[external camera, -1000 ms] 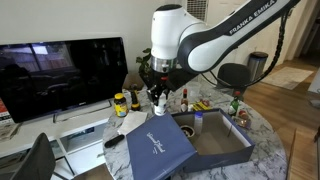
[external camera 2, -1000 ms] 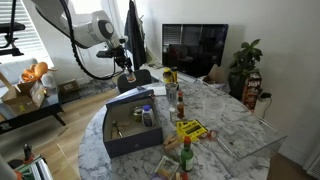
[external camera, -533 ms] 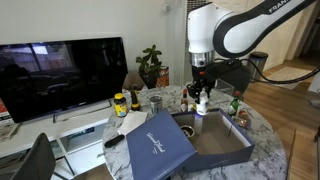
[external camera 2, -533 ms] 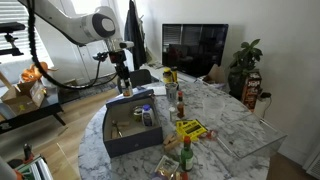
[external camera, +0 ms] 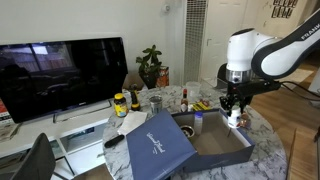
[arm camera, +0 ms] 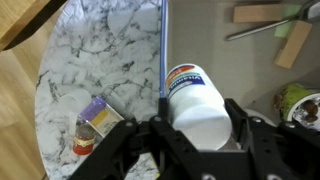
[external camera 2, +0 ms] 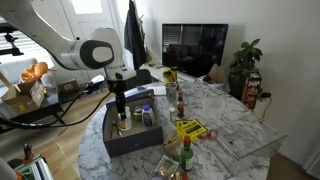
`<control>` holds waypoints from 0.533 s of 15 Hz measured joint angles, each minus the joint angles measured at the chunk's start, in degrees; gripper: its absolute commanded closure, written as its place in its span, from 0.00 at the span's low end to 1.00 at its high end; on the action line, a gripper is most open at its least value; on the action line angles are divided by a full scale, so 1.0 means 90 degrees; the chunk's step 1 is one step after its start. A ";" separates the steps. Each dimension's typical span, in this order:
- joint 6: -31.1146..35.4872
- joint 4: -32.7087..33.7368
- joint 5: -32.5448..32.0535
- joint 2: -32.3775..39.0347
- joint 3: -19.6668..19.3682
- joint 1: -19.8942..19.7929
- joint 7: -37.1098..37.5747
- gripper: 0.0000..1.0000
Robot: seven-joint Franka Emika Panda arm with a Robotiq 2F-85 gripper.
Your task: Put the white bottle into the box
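Observation:
My gripper point(arm camera: 190, 122) is shut on the white bottle point(arm camera: 192, 92), a squat white bottle with a blue-printed label, with a finger on each side of it. In both exterior views the gripper point(external camera: 234, 104) point(external camera 2: 117, 98) holds the bottle point(external camera: 235, 118) in the air above one end of the navy box point(external camera: 215, 150) point(external camera 2: 128, 140). In the wrist view the box's blue wall point(arm camera: 163, 40) runs under the bottle. The navy lid point(external camera: 155, 148) with white script leans against the box.
A slimmer white bottle point(external camera: 197, 122) point(external camera 2: 147, 116) and wooden pieces point(arm camera: 262, 12) lie in the box. A small jar point(arm camera: 95, 122) stands on the marble table point(arm camera: 90, 50) outside the wall. Sauce bottles point(external camera 2: 181, 100), jars point(external camera: 120, 103) and a TV point(external camera: 60, 72) surround it.
The arm has swung with the bottle from the TV side of the table across to above the end of the box, and has come lower.

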 measured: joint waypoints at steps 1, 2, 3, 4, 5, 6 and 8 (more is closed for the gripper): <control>0.0060 -0.0105 0.0011 -0.0056 -0.0006 -0.0043 0.0000 0.68; 0.0069 -0.0139 0.0024 -0.0100 -0.0004 -0.0047 0.0005 0.68; 0.0069 -0.0130 0.0025 -0.0107 0.0041 -0.0076 0.0005 0.68; 0.0104 -0.0094 -0.0051 -0.0095 0.0135 -0.0140 0.0071 0.68; 0.0214 0.0000 -0.0203 -0.0063 0.0261 -0.0202 0.0220 0.68; 0.0361 0.0128 -0.0350 -0.0004 0.0397 -0.0241 0.0371 0.68; 0.0582 0.0460 -0.0658 0.0228 0.0621 -0.0265 0.0647 0.68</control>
